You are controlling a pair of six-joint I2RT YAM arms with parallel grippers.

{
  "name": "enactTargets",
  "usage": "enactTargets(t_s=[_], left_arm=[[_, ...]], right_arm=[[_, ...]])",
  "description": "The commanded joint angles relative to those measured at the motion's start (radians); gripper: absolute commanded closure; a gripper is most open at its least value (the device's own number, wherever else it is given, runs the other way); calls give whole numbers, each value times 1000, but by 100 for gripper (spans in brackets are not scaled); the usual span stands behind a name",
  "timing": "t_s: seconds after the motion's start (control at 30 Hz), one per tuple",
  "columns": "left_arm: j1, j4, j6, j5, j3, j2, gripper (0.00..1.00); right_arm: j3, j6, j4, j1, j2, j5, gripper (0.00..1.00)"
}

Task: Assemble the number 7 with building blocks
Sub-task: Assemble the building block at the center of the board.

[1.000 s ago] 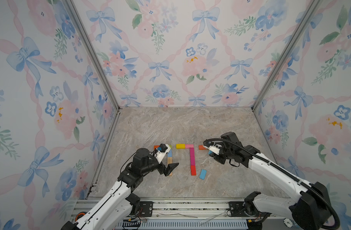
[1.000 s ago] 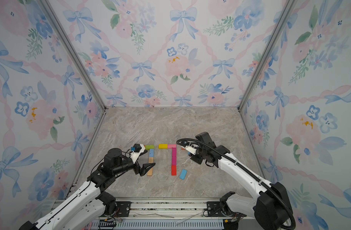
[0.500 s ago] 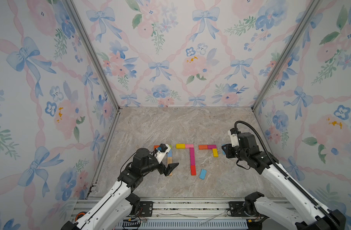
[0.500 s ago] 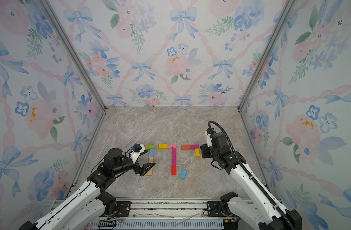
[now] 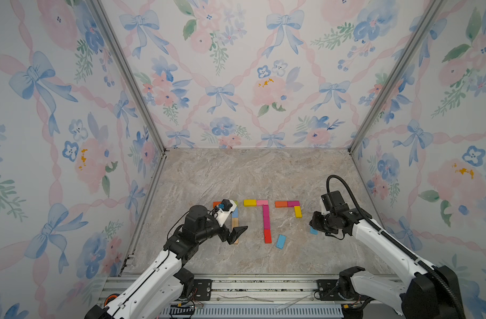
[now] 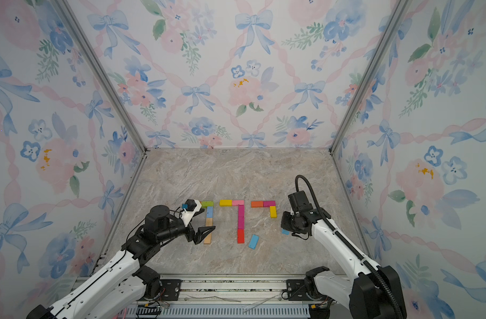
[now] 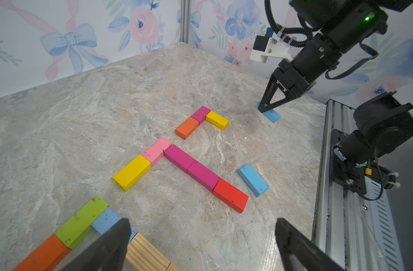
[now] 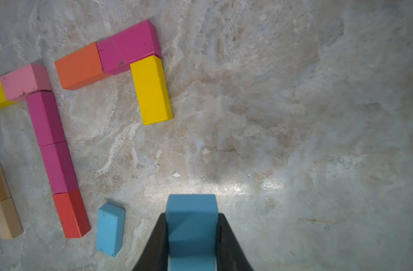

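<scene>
- Building blocks [image 5: 266,218] lie flat on a marble floor [image 5: 236,176], arranged as three sevens side by side.
- The two sevens nearer the left arm look finished. Each has a top bar and a long stem.
- The third seven has only its top bar and one yellow block [image 8: 151,90] starting the stem, so it probably needs more pieces.
- The right gripper [image 8: 191,215] is clenched across the narrow sides of a blue block [image 8: 191,206]. It sits low, well apart from the yellow block, and is probably meant for that stem.
- This block has left the floor.
- A second blue block [image 7: 253,179] lies loose just beside the red block [image 7: 230,195] that ends the middle seven.
- The left gripper [image 7: 202,223] is released and empty, with its jaws wide. It hangs over the first seven's stem, seemingly waiting.
</scene>
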Motion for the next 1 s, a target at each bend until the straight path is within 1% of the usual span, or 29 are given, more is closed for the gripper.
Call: enactTargets(t_s=[0.0,0.3,0.53,0.97], left_arm=[[-8,-4,8,1,1,3,2],[-7,-4,11,3,1,11,2],[-7,-6,10,1,1,11,2],[-8,-9,11,-3,2,15,2]], right_arm=[[-14,31,-12,28,33,-3,86],[-9,40,24,118,164,77,86],[2,31,65,154,234,90,86],[56,-54,96,207,356,141,88]])
